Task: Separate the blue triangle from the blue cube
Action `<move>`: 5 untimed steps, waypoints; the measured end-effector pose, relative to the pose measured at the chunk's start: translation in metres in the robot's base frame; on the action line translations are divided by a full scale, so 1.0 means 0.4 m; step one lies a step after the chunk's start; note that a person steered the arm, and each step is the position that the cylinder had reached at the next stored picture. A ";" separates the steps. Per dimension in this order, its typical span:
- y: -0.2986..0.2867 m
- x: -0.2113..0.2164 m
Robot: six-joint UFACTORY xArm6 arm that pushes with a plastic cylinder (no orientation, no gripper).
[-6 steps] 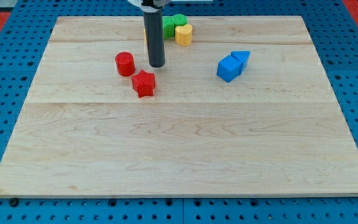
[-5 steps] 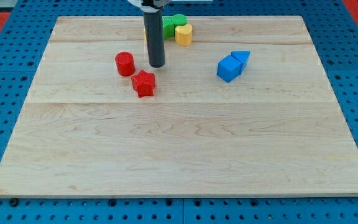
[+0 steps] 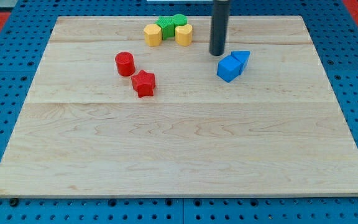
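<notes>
The blue cube (image 3: pixel 228 68) sits on the wooden board (image 3: pixel 179 143) at the upper right. The blue triangle (image 3: pixel 242 58) touches the cube on its upper right side. My tip (image 3: pixel 217 53) stands just above and to the left of the cube, a small gap away, and to the left of the triangle. The dark rod rises from it out of the view's top.
A red cylinder (image 3: pixel 125 63) and a red star-shaped block (image 3: pixel 144 83) lie at the upper left. Two yellow blocks (image 3: pixel 153 34) (image 3: pixel 183 34) and two green blocks (image 3: pixel 171 24) cluster at the board's top edge, left of the rod.
My tip has moved right, from beside the red cylinder to just upper left of the blue cube. The yellow and green cluster is now uncovered. No block has moved.
</notes>
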State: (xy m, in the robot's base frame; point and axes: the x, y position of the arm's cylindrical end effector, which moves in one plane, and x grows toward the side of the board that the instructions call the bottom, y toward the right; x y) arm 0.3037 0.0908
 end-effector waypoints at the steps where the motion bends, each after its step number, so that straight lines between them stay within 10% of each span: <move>1: 0.112 0.010; 5: -0.118 0.166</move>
